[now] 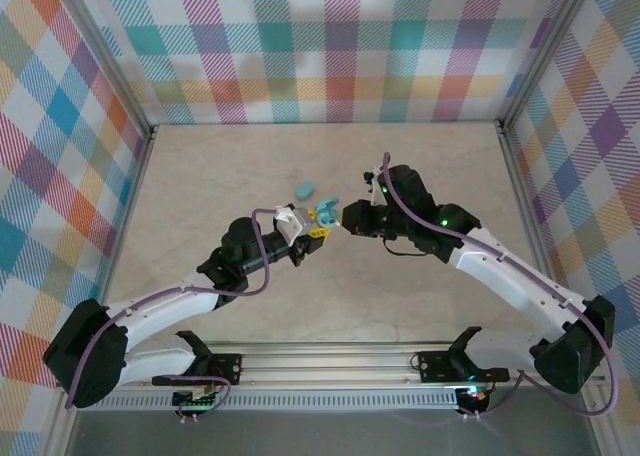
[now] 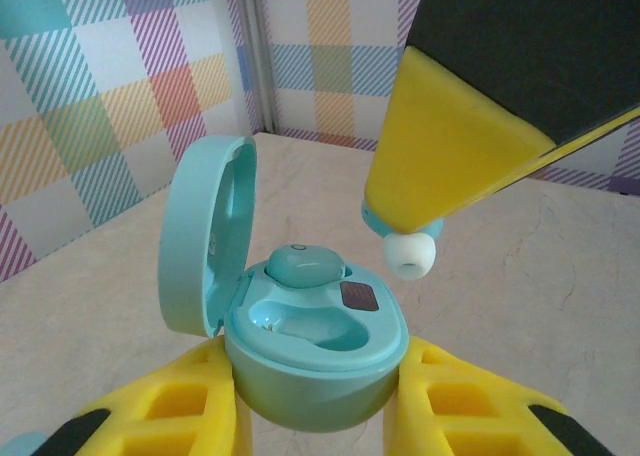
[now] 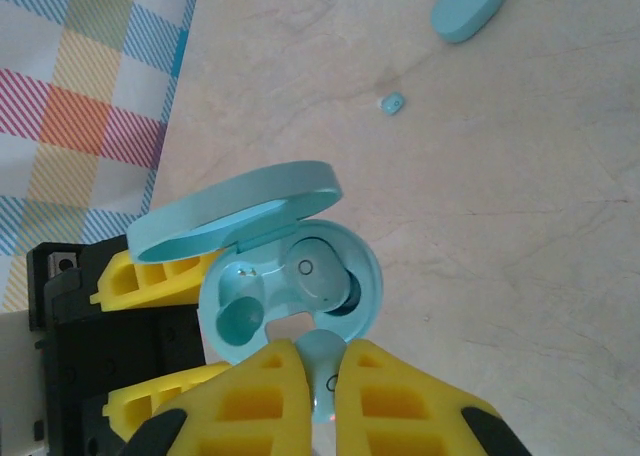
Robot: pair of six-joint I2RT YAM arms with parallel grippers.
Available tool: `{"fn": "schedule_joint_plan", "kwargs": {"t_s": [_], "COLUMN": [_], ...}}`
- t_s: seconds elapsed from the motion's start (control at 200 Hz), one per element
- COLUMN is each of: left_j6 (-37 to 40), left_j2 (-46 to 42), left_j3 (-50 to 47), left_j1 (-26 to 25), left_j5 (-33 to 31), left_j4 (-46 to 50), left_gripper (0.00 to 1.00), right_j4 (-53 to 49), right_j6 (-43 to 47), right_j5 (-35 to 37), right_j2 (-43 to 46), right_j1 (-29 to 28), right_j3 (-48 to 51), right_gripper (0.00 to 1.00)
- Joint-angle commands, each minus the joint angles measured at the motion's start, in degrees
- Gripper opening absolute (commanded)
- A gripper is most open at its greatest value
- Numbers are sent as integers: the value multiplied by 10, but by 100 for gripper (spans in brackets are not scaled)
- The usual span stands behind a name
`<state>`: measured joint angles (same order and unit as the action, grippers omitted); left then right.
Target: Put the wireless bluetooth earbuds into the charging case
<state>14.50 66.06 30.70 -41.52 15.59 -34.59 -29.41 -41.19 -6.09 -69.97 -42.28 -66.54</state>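
While the left gripper (image 2: 315, 401) clamps the charging case (image 2: 315, 351), one earbud (image 2: 300, 266) seated, the right gripper (image 3: 320, 361) pinches the other earbud (image 2: 410, 253) at two o'clock.

**Free room:** counter (image 1: 330, 306) bare along the near edge, both side edges and the far corners.

**Obstacles:**
- Centre: left end effector (image 1: 318, 230) and right end effector (image 1: 350, 218) stand tip to tip, arms slanting in from the near corners.
- Toward the far edge: oval piece (image 1: 305, 188), with a loose bit (image 3: 392, 103) near it.
- Walls (image 1: 330, 56) close three edges.

**Case (image 2: 315, 361), gripped by the left end effector:**
- Lid (image 2: 205, 236) upright on one side.
- One well filled by the seated earbud (image 2: 300, 266).
- Other well (image 2: 310, 328) open, with the held earbud (image 2: 410, 252) just above.
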Motion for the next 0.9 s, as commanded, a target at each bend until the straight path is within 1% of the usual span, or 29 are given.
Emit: {"fn": "schedule_joint_plan", "kwargs": {"t_s": [0.0, 0.3, 0.9], "left_j6": [11, 17, 18], "left_j2": [-4, -7, -10], "left_j3": [13, 17, 22], "left_j1": [-8, -8, -8], "left_j5": [11, 13, 15], "left_j4": [-6, 9, 14], "left_gripper": [0, 0, 0], "right_j4": [12, 1, -18], "right_j6": [2, 14, 28], "right_j5": [7, 10, 15], "right_j2": [-15, -48, -62], "right_j1": [-9, -26, -37], "right_j3": [-31, -58, -63], "right_gripper": [8, 9, 12]}}
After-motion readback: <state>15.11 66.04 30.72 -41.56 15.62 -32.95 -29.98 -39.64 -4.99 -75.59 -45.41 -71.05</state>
